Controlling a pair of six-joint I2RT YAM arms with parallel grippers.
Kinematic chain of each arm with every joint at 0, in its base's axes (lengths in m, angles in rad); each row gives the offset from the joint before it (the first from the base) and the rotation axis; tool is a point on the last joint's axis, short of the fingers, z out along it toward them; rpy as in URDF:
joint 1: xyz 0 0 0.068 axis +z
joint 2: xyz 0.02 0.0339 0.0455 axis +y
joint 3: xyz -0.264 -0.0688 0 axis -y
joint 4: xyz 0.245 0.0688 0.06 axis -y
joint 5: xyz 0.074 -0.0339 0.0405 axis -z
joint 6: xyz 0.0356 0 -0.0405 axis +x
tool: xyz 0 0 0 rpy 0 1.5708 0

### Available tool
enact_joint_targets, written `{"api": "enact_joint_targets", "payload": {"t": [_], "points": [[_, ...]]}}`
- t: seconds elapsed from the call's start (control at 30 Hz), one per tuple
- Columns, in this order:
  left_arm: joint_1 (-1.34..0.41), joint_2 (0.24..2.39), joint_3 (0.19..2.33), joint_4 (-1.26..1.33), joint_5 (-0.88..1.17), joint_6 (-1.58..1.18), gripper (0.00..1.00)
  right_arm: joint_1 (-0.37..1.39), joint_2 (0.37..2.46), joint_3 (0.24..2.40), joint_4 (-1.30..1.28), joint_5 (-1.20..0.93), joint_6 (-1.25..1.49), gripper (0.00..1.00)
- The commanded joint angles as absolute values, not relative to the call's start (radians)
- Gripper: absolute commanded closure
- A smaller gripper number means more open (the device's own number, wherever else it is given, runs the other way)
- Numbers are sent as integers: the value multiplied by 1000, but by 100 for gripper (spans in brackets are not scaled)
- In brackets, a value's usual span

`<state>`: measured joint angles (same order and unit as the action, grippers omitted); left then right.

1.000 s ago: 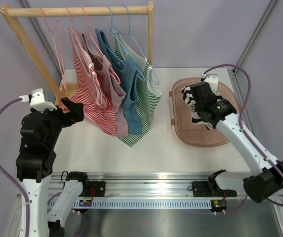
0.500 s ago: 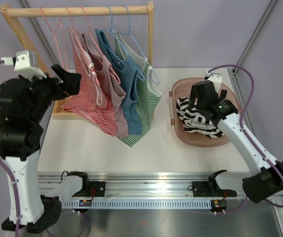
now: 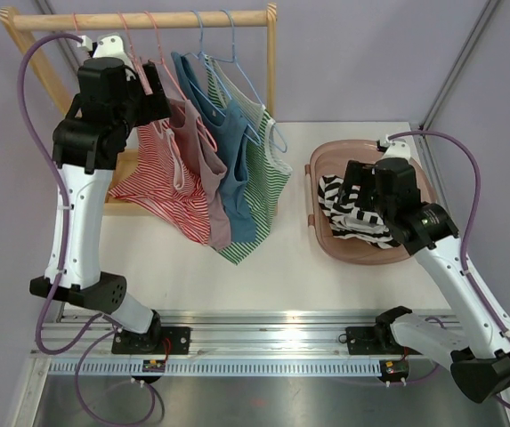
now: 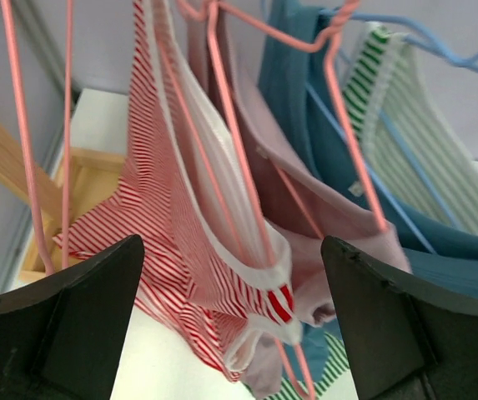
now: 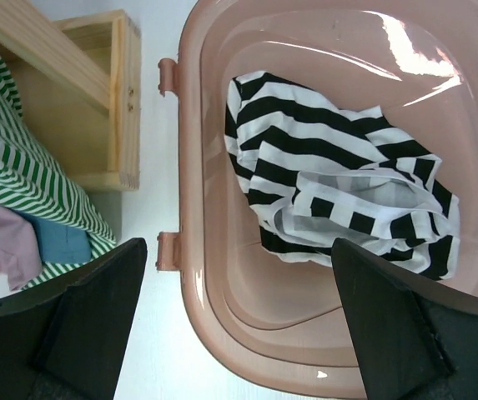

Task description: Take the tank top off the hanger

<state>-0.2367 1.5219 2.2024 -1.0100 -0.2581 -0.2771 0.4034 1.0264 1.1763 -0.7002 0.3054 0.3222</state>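
Purple walls backed a white bench (image 3: 263, 267) with a wooden rack (image 3: 174, 20) at its far left corner, where four tank tops hung side by side on wire hangers so that each could be taken from the front. From left to right they were a red-striped tank top (image 4: 172, 250), a mauve tank top (image 3: 203, 169), a teal tank top (image 3: 232, 178) and a green-striped tank top (image 3: 263, 191). The left arm (image 3: 76, 205) was raised high, with the left jaws level with the shoulder straps, probably because a top comes off most easily where it meets its pink hanger (image 4: 239, 133). The left jaws were spread wide, held nothing and touched no cloth. In the left wrist view the red-striped top lay between them but farther off, which suggested it was the one being lined up. It hung fully on its hanger, so that removal was not yet begun. Beside it a bare pink hanger (image 4: 32, 167) dangled from the rail. On the right of the bench a pink tub (image 5: 190, 167) held a crumpled black-and-white striped top (image 5: 330, 167), off any hanger, evidently the place for freed garments. The right jaws hovered above the tub, also gaping and empty, clear of the striped cloth below.
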Motion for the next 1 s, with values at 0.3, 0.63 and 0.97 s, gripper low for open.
{"api": "enact_joint_targets", "payload": {"t": [0.3, 0.63, 0.97], "points": [[-239, 1657, 2316, -1003, -411, -238, 45, 399, 989, 1131, -649, 169, 295, 3], [-229, 1694, 2350, -1014, -419, -227, 81, 399, 982, 1115, -635, 140, 284, 4], [-229, 1649, 2379, -996, -425, -232, 100, 399, 970, 1111, -618, 84, 270, 5]]}}
